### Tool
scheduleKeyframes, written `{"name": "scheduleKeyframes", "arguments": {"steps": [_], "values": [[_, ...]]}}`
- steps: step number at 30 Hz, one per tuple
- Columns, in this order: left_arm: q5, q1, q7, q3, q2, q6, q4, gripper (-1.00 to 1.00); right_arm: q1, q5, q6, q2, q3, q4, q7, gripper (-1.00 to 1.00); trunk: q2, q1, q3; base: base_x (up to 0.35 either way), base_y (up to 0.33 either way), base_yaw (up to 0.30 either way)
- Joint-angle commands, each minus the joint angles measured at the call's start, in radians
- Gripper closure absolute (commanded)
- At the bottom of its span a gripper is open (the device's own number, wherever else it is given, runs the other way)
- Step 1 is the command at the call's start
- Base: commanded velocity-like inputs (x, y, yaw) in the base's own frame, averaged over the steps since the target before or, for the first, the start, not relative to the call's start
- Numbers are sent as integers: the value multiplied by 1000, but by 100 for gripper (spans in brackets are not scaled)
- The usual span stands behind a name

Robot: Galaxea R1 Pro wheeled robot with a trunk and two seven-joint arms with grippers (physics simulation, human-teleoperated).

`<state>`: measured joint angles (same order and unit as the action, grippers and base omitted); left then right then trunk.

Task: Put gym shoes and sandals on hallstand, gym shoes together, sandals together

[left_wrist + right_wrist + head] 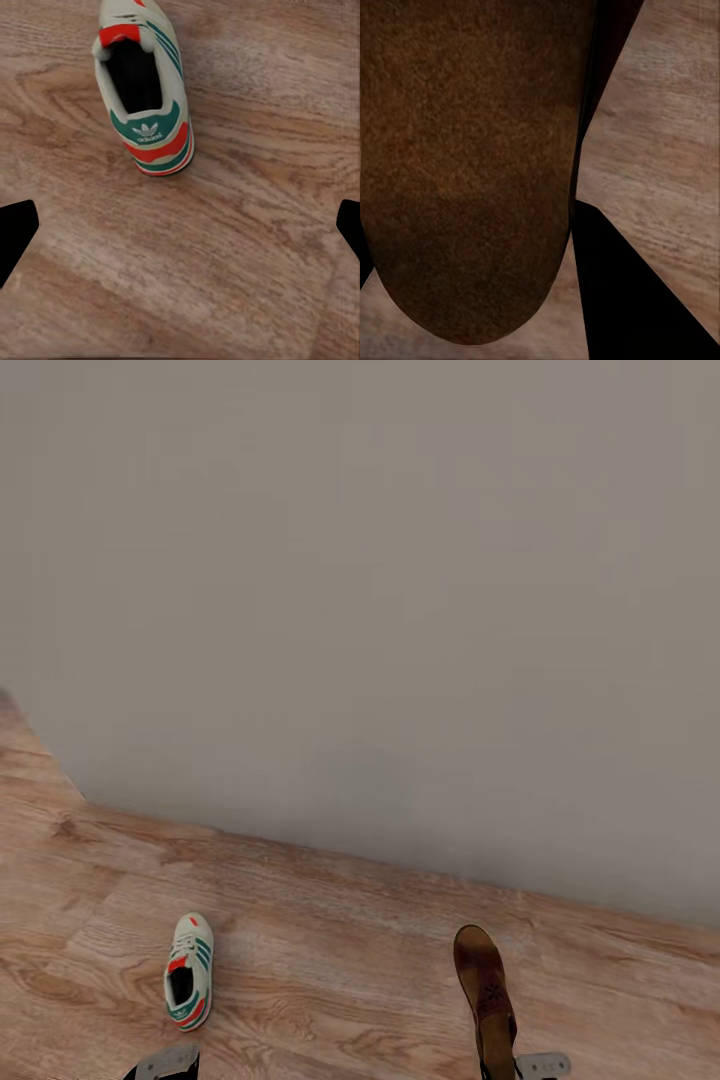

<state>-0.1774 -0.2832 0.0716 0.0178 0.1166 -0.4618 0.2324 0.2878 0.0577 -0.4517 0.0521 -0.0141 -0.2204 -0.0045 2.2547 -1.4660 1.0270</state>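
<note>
One white gym shoe (188,985) with teal stripes and red accents lies on the corridor floor (330,950), toe towards the wall. My left gripper (162,1063) hovers just behind its heel. In the left wrist view the gym shoe (142,82) lies ahead of the left gripper (180,232), which is open, with nothing between its tips. A brown sandal (483,985) sticks out from my right gripper (520,1065), toe forward. In the right wrist view its suede footbed (465,165) sits close to the camera, with a dark finger (622,300) alongside it. The hallstand is out of view.
A plain grey wall (400,610) runs across the view right ahead, meeting the wood planks on a slant. Bare floor lies between the shoe and the sandal and out to the left.
</note>
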Motion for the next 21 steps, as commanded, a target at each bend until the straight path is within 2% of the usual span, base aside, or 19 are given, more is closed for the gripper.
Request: {"name": "scheduleKeyframes", "arguments": {"steps": [1, 21], "values": [[-3, -1, 2, 2, 0, -3, -1, -100, 0, 2, -2, 0, -1, 1, 0, 100, 0, 0, 0, 0, -1, 185], [-5, -1, 7, -1, 2, -3, -1, -100, 0, 2, -2, 0, -1, 1, 0, 100, 0, 0, -25, 0, 0, 185]]}}
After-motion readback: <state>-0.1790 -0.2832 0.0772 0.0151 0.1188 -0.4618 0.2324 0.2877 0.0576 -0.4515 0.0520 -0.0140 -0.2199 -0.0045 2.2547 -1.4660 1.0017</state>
